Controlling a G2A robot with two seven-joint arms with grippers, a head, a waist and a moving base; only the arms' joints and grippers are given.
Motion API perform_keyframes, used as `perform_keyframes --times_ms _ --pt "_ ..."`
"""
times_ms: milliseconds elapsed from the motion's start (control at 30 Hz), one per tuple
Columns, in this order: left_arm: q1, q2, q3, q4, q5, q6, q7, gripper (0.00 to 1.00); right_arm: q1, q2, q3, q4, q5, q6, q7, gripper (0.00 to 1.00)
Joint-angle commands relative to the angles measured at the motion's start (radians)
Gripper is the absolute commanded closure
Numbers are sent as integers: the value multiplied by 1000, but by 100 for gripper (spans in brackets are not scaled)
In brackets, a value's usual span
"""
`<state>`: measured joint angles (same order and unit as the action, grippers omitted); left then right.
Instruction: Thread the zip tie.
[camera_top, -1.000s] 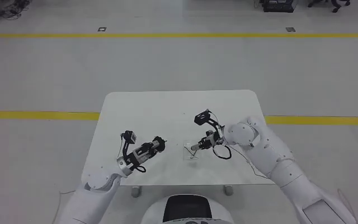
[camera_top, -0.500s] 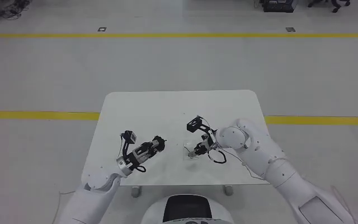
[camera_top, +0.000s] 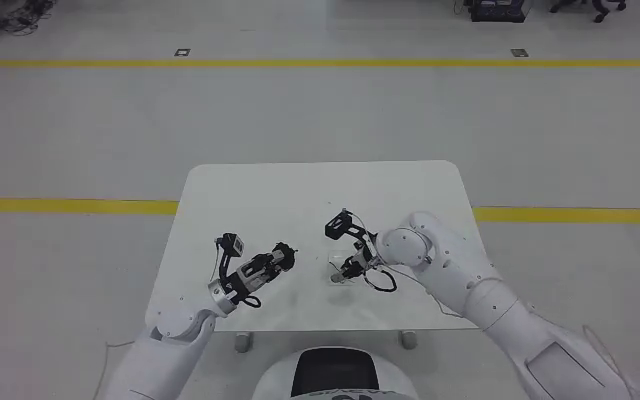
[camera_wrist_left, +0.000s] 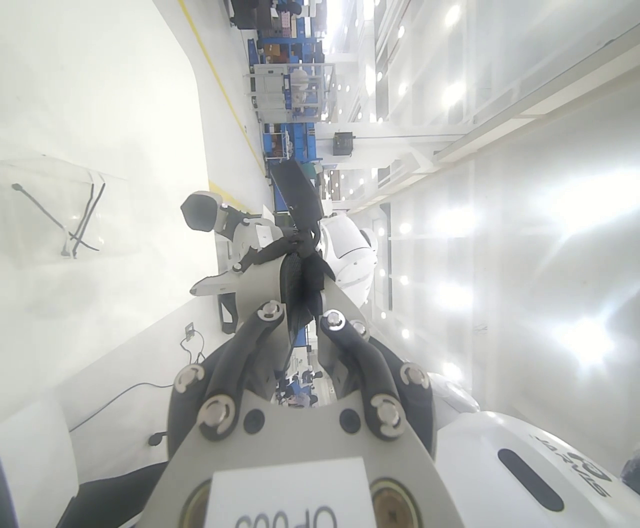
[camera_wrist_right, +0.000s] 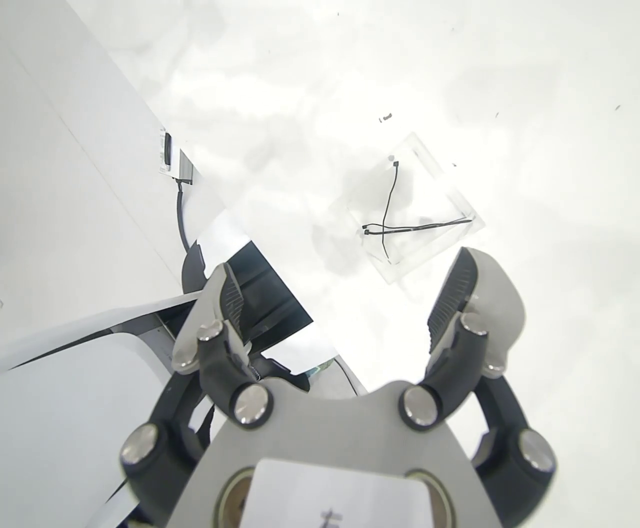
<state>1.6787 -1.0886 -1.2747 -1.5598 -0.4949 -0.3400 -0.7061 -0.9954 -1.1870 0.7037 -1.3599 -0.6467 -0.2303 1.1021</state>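
**A:** Well, nearest first: the right gripper (camera_wrist_right: 345, 272) hangs with its ribbed fingers spread wide and nothing between them.

**B:** And just past it?

**A:** A clear square plastic tray (camera_wrist_right: 435, 165) sits below on the white table (camera_top: 300, 190). A few thin black zip ties (camera_wrist_right: 382, 228) lie crossed inside it.

**B:** The other arm?

**A:** The left gripper (camera_top: 283, 256) is well off to the side, fingers pressed together. Whether it pinches anything, I cannot tell.

**B:** What might go wrong?

**A:** The ties overlap, so I'd judge that one pinch could lift two at once. It could also slip off the thin strap against the tray floor and push the light tray away.
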Motion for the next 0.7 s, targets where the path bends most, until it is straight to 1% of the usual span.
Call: perform_keyframes --times_ms 0,133,233,333,367,467,500,667 --pt "0 0 0 0 0 0 0 100 15 -6 -11 15 -1 -12 1 0" --pt "0 0 0 0 0 0 0 100 59 -27 -48 71 11 -43 -4 0" --pt "0 0 0 0 0 0 0 100 98 -52 -87 136 23 -55 -13 0" --pt "0 0 0 0 0 0 0 100 136 -84 -128 227 55 -74 -33 0" --pt "0 0 0 0 0 0 0 100 149 -99 -144 264 77 -90 -40 0" --pt "0 0 0 0 0 0 0 100 181 -130 -182 351 89 -110 -61 0" --pt "0 0 0 0 0 0 0 100 190 -139 -194 368 87 -110 -67 0" --pt "0 0 0 0 0 0 0 100 190 -139 -194 368 87 -110 -67 0"
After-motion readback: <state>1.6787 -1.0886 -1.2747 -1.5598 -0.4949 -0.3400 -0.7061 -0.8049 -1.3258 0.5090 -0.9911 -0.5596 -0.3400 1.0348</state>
